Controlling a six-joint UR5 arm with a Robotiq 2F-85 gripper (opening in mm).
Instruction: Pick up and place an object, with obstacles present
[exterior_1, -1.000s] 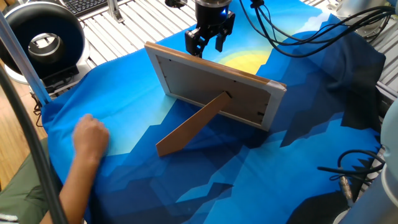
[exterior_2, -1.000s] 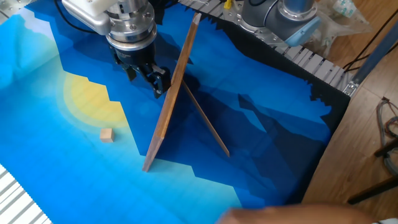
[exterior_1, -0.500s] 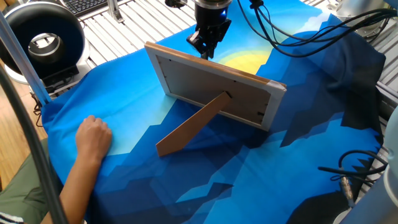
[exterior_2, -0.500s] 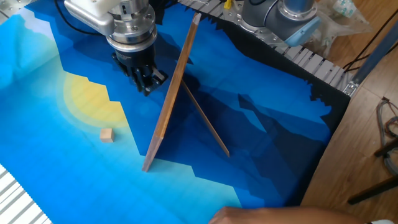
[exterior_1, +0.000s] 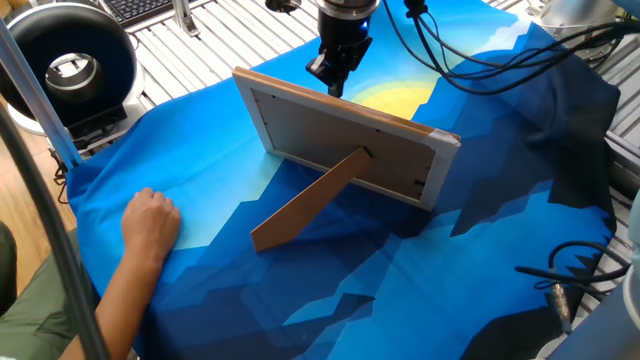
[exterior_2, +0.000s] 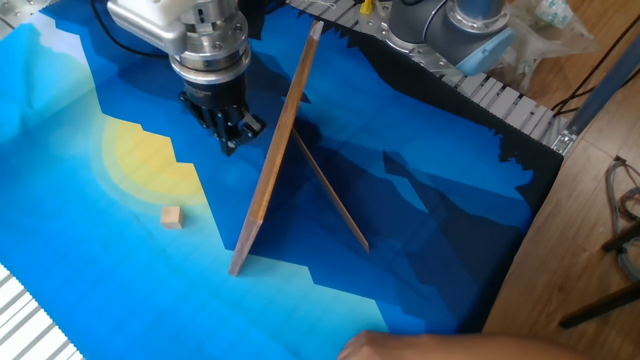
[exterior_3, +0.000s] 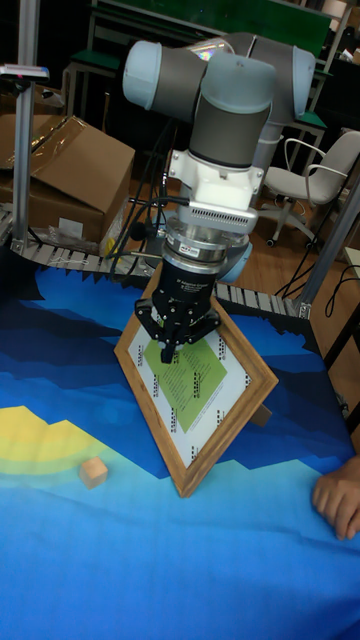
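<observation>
The object, a small tan block (exterior_2: 172, 217), lies on the blue cloth at the edge of the yellow patch, also in the tall fixed view (exterior_3: 93, 472); the frame hides it in one fixed view. The obstacle, a wood-edged picture frame (exterior_1: 345, 140), stands upright on its prop leg (exterior_1: 305, 200), seen edge-on from the other side (exterior_2: 275, 160). My gripper (exterior_2: 232, 138) hangs on the frame's front side, close to its face, well away from the block. Its fingers are together with nothing between them (exterior_3: 176, 350).
A person's hand (exterior_1: 150, 225) rests on the cloth behind the frame, near the table edge (exterior_3: 335, 505). A round black device (exterior_1: 70, 65) stands off the cloth at one corner. Cables (exterior_1: 480, 55) trail behind the arm. A second arm's base (exterior_2: 470, 25) sits at the table's edge.
The gripper's fingers, spread apart a second ago, have come together. The gripper stays at the frame's front side. The person's hand shifted slightly on the cloth.
</observation>
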